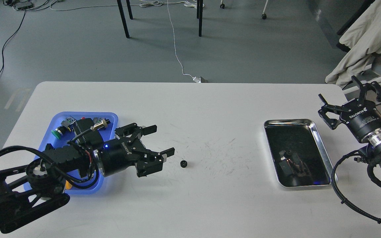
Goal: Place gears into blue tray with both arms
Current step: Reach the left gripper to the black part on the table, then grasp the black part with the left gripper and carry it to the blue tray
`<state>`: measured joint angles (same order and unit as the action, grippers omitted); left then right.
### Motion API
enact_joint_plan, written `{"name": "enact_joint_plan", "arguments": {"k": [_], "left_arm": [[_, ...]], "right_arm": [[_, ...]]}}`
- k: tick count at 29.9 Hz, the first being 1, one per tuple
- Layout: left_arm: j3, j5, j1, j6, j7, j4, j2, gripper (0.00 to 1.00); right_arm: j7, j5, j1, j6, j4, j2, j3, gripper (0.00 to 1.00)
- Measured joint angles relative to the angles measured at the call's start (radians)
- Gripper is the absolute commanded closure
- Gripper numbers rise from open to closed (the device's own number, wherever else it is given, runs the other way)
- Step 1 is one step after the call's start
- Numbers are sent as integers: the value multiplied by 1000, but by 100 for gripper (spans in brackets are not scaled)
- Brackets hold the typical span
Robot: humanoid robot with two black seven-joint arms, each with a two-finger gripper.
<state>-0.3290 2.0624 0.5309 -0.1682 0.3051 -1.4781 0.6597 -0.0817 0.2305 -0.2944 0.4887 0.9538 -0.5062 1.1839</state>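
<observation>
**Left arm over blue tray, one gear loose on table**

Nearest you, the left arm (pixel 28 175) sweeps in low from the bottom-left corner and covers much of the blue tray (pixel 111 115). Its left hand (pixel 161 142) reaches past the tray's right rim, fingers spread wide and holding nothing.

Table (pixel 190 205): white, smooth, hard, scuffed with fine dark marks around the centre. Expect a small part to slide on it rather than stay put.

Silver tray (pixel 313 127) sits right of centre, mirror-bright; a small dark shape lies in it, possibly the second gear, but you cannot tell it from the reflections.

Right hand (pixel 354 99) hangs off the table's right edge, close beside the silver tray, fingers open and empty.

Blue tray already carries button switches (pixel 58 132).

Gear (pixel 183 163): tiny, black, toothed, lying flat on the bare table just right of the left hand's lower fingertip. Judge it light, rigid, not fragile. Pinch across the toothed rim from above; a shallow grip may flick it away.

Room beyond: grey floor, loose cables, chair legs.
</observation>
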Motion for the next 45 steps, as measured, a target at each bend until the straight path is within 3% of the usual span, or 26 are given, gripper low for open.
{"name": "enact_joint_plan", "arguments": {"k": [6, 15, 24, 32, 36, 39, 45], "left_arm": [[1, 115, -15, -24, 29, 140, -131, 4], [15, 119, -34, -61, 31, 306, -260, 6], [16, 119, -53, -82, 31, 402, -333, 22], [21, 119, -63, -105, 31, 477, -372, 29], [24, 119, -66, -114, 30, 510, -388, 42], [26, 119, -73, -118, 29, 521, -392, 60], [27, 119, -80, -119, 25, 525, -386, 85]], "right_arm": [[-1, -5, -31, 0, 4, -2, -38, 3], [-1, -91, -58, 0, 0, 0, -90, 3], [2, -100, -58, 0, -5, 0, -89, 3], [4, -99, -60, 0, -3, -1, -62, 3], [4, -99, -60, 0, -2, -2, -52, 3], [4, -99, -60, 0, -2, -3, -51, 3], [5, -99, -60, 0, -2, -4, -44, 3]]}}
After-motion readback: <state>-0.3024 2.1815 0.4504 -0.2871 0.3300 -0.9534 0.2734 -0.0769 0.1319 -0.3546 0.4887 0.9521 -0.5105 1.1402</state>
